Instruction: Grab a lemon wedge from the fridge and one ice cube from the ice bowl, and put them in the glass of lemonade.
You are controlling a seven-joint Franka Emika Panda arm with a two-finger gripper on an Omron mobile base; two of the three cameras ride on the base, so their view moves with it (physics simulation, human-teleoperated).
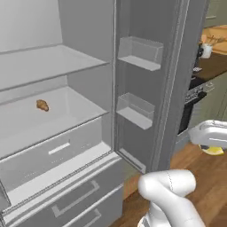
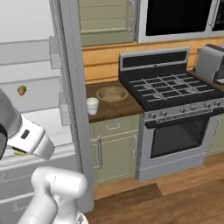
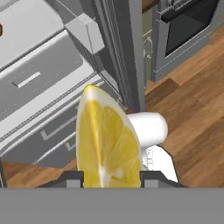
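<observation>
The lemon wedge (image 3: 107, 140) stands bright yellow between my two fingertips in the hand view, and my gripper (image 3: 109, 178) is shut on it. In the left base view the hand hangs outside the open fridge (image 1: 84, 66), to the right of its door, with a sliver of the lemon wedge (image 1: 214, 151) under it. On the wooden counter in the right base view stand the glass of lemonade (image 2: 92, 106) and, behind it to the right, the ice bowl (image 2: 111, 93). The hand sits low and left there, in front of the fridge (image 2: 70, 87).
A small brown lump (image 1: 42, 105) lies on a fridge shelf. The open fridge door (image 1: 146, 80) with its bins stands between the shelves and the counter. A stove (image 2: 175, 100) is right of the counter, with a coffee machine beyond. Wooden floor lies below.
</observation>
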